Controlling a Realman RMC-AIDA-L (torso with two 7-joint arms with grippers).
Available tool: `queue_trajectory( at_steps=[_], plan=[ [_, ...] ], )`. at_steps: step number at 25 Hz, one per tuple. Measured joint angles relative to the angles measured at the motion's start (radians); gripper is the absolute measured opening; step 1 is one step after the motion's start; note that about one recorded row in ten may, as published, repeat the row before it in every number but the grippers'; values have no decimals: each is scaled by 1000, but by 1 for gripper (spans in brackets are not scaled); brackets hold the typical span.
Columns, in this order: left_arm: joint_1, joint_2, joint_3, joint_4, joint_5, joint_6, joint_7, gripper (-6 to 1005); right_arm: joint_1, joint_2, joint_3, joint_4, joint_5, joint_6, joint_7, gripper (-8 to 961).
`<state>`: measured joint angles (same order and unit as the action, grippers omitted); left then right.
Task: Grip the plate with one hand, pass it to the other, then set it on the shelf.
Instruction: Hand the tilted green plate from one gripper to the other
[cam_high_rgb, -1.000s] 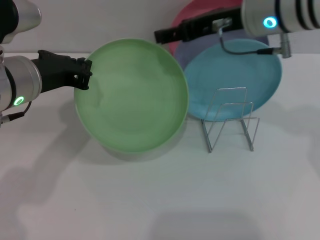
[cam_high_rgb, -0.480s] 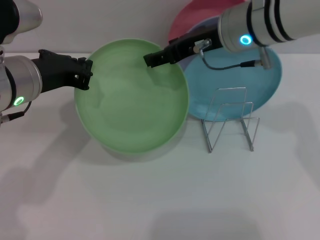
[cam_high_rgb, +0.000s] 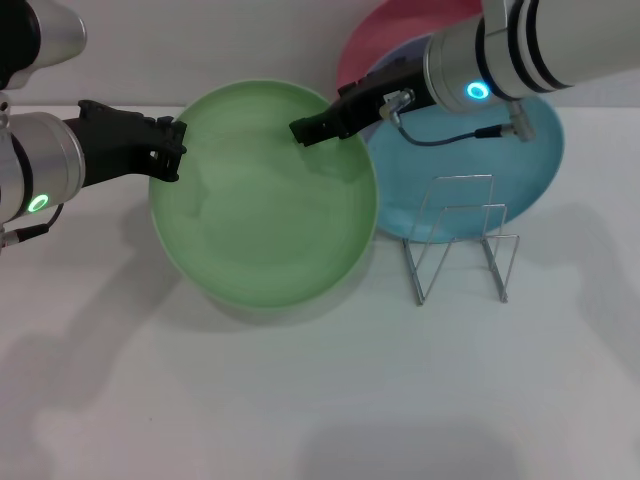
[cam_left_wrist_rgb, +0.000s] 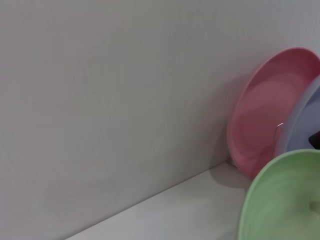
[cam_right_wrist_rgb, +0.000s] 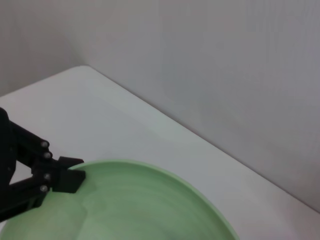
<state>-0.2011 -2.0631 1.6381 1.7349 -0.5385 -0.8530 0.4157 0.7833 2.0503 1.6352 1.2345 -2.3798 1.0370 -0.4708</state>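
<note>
While left gripper (cam_high_rgb: 172, 150) clamps one green plate (cam_high_rgb: 262, 195), three plates lean behind.

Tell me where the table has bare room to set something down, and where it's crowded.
The white table is bare across the whole near side, in front of the green plate and the wire plate rack. The back right is crowded: the turquoise plate, a lavender plate and a pink plate stack behind the rack, with the right gripper reaching in.
</note>
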Motion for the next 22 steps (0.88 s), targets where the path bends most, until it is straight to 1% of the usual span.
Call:
queue_trajectory(
  at_steps=[9,15,20,22],
  plan=[
    [-4,0,1,2,0,-3,0,36,5,2,-3,-18,-1,-15,-8,717],
    [-7,-2,11,2,-1,-3,0,36,17,2,-8,-54,-2,-24,-18,704],
    [-8,-2,14,2,-1,-3,0,36,17,2,-13,-56,-27,-25,-24,693],
    [-8,-2,14,2,-2,-3,0,36,15,2,-14,-54,-27,-25,-28,600]
  ],
)
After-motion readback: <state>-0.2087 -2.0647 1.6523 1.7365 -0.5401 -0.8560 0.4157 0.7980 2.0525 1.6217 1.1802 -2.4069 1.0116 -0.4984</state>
